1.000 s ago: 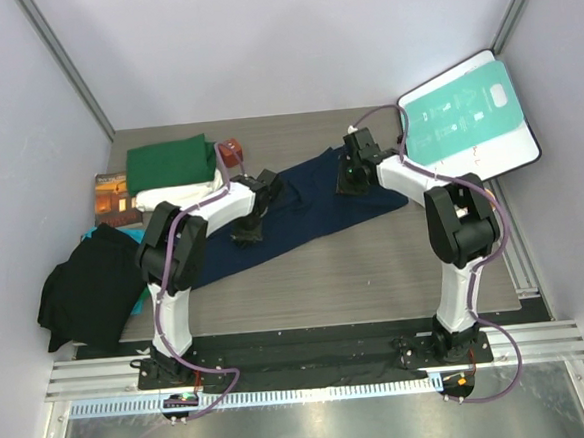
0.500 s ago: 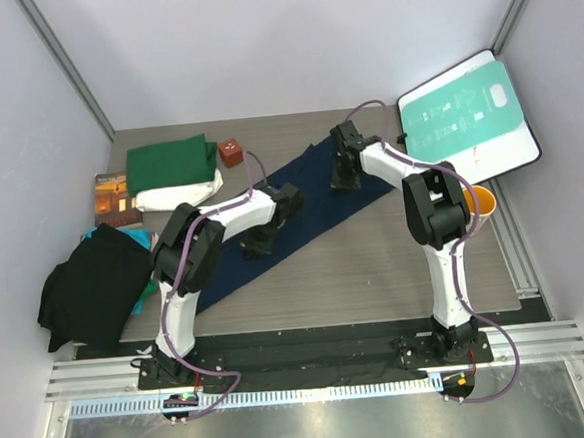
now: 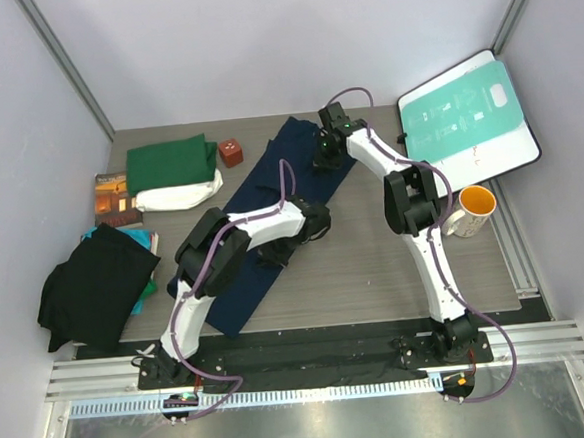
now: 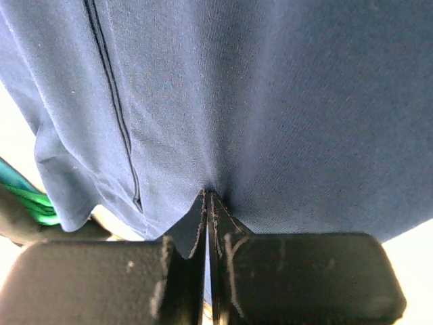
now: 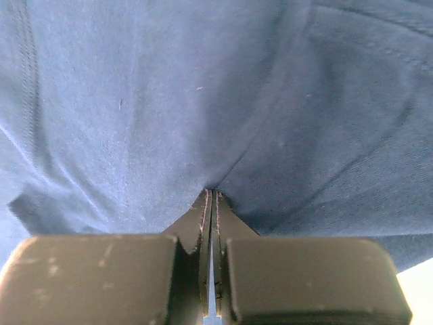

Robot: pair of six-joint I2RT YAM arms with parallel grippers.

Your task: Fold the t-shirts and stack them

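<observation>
Far left, the dark green shirt [image 3: 171,162] and the cream-white shirt [image 3: 178,196] lie folded together. Our left gripper [image 4: 208,198] is pinched tight on a tuck of the navy shirt [image 3: 260,196], which is stretched in a diagonal band across mid-table. Our right gripper [image 5: 211,195] is clamped on its far end. If we pull unevenly, the thin cloth could slip from a pinch and spoil the fold.

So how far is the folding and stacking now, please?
Done, it seems: the dark green shirt lies folded against the folded cream shirt at the far left, apparently one pile. In hand: the navy shirt is stretched in a long strip across the table, the left gripper and right gripper each shut on its cloth. Left: finishing its folds and putting it on that pile.
</observation>
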